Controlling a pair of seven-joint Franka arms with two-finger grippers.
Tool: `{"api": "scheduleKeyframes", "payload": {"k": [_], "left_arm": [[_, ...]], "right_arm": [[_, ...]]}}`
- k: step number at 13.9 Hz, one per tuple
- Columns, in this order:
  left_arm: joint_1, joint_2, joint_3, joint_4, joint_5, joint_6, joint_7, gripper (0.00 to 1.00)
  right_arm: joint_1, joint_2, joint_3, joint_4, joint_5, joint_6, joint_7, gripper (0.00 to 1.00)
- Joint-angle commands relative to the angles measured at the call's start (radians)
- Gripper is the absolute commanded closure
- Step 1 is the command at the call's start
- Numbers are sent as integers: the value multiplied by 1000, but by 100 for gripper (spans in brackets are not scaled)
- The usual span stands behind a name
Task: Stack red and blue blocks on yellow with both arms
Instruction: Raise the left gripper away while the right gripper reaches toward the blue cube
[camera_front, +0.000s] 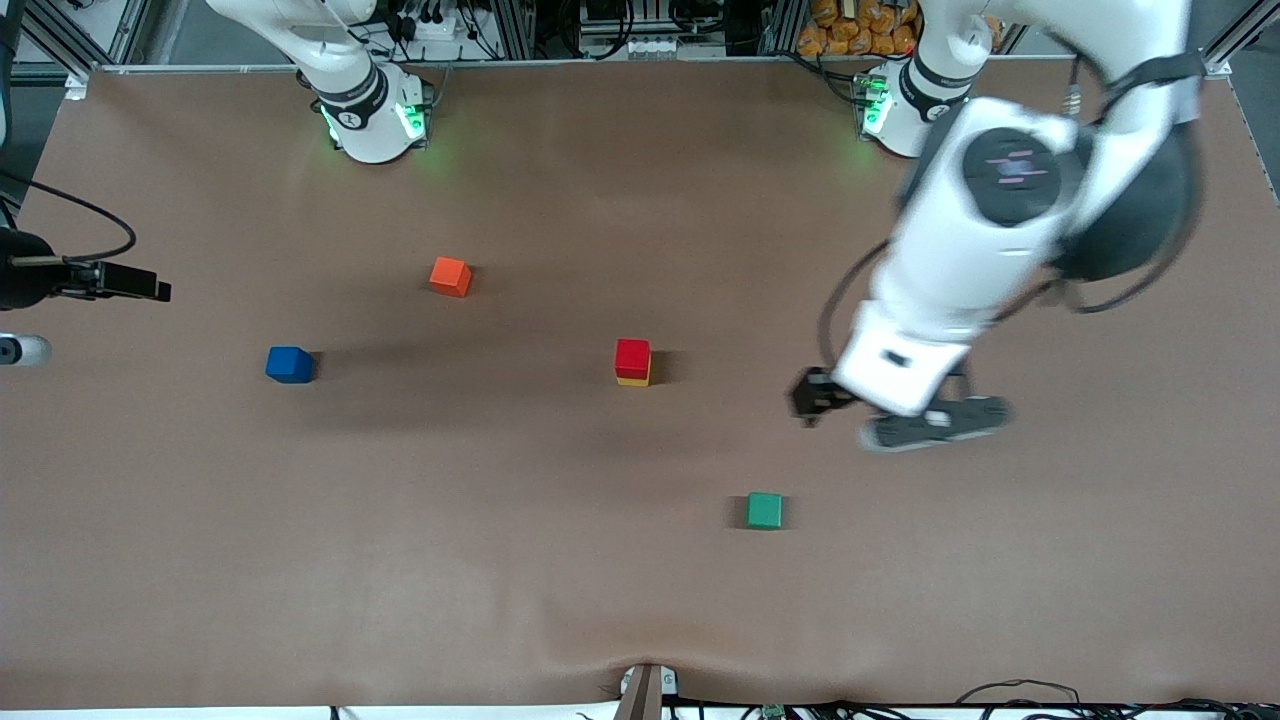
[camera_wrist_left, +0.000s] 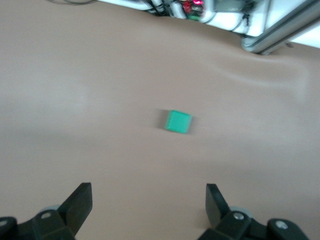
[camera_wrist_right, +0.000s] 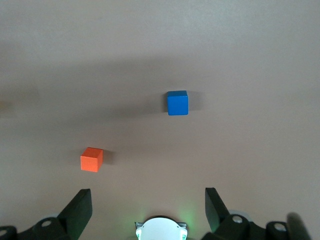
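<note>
The red block sits on the yellow cube, of which only a thin edge shows, at mid-table. The blue block lies alone toward the right arm's end and also shows in the right wrist view. My left gripper hovers over bare table toward the left arm's end from the stack. It is open and empty in the left wrist view. My right gripper is at the left edge of the front view. It is open and empty, high over the table.
An orange-red cube lies farther from the front camera than the blue block and shows in the right wrist view. A green cube lies nearer the camera than the stack and shows in the left wrist view.
</note>
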Motion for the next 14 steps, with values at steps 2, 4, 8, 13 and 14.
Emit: {"api": "scheduleKeyframes", "payload": {"k": [2,4,8,13,14], "left_arm": [[107,-140,-12,-43,3,-195,62,0],[157,-182,-12,-43,-3,-255,180,0],[251,-284,-19,-135,-12,-346,445,0],[298,-462,-17,-380,-114,-239,529,0],[299,-470,-19,-387,-119,-237,530,0]], "right_arm": [[-6,-11,12,-10,10,-15,42,0],[11,-34,15,-59,8,-3,97,0],[22,-73,15,-149,8,30,112,0],[13,-71,15,-148,10,28,114,0],[10,-71,13,-148,10,27,114,0]]}}
